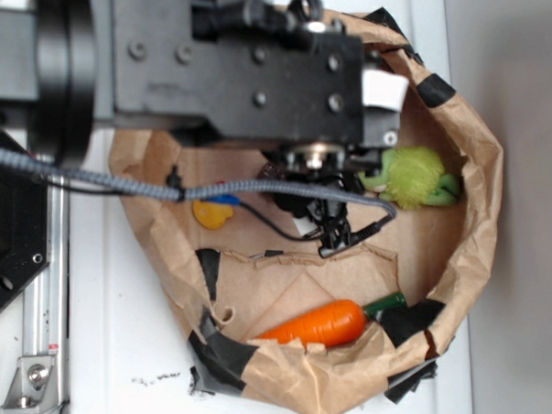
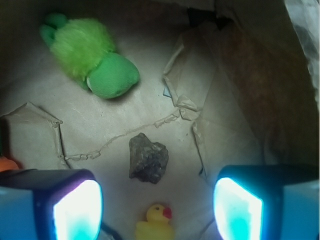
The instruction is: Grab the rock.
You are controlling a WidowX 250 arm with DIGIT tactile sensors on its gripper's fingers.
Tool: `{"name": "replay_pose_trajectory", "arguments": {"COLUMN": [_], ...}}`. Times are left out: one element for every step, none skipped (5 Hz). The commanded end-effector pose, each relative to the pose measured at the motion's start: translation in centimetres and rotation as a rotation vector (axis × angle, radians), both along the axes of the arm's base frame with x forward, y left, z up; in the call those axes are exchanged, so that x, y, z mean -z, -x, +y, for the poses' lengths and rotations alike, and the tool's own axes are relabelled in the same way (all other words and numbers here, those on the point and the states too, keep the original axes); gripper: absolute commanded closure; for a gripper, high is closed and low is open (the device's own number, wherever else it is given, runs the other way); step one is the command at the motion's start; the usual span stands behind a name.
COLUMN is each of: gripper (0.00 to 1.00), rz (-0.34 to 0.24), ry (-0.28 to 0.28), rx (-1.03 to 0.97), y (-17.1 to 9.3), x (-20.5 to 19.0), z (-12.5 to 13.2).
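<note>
Rock lies on the brown paper floor between the green plush toy and the yellow duck, nearer the duck. In the wrist view it sits ahead of the gripper, roughly centred between the two spread fingers (nothing held). Its long axis seems to run fore-and-aft, across the closing line.

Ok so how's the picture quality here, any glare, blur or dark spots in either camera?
Wrist view: the fingers glow overexposed and blurred, corners fall dark, yet the rock and green plush are lit and sharp. Exterior view: even light, but the arm blocks the rock, and the carrot looks sharp.
</note>
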State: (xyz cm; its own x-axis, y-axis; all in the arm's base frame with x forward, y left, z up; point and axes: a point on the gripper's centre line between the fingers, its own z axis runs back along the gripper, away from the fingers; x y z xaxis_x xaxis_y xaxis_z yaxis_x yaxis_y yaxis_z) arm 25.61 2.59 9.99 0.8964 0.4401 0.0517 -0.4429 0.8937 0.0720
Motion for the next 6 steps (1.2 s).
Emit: {"name": "replay_pose_trajectory", "arguments": {"gripper": [0.0, 0.0, 0.0, 0.0, 0.0, 0.0], "rz": [-0.018, -0.052, -0.079, -0.087, -0.085, -0.122], "ry": [0.009, 0.056, 0.04, 0.057, 0.053, 0.138], "rx": [-0.02, -0.02, -0.042, -0.041, -0.043, -0.051], "y": [-0.6, -1.3, -2.0, -2.0, -1.1, 0.1], "x": [0.6, 1.3, 2.5, 3.4, 4.3, 3.8], "z": [0.6, 0.1, 0.4, 0.8, 1.1, 1.5]}}
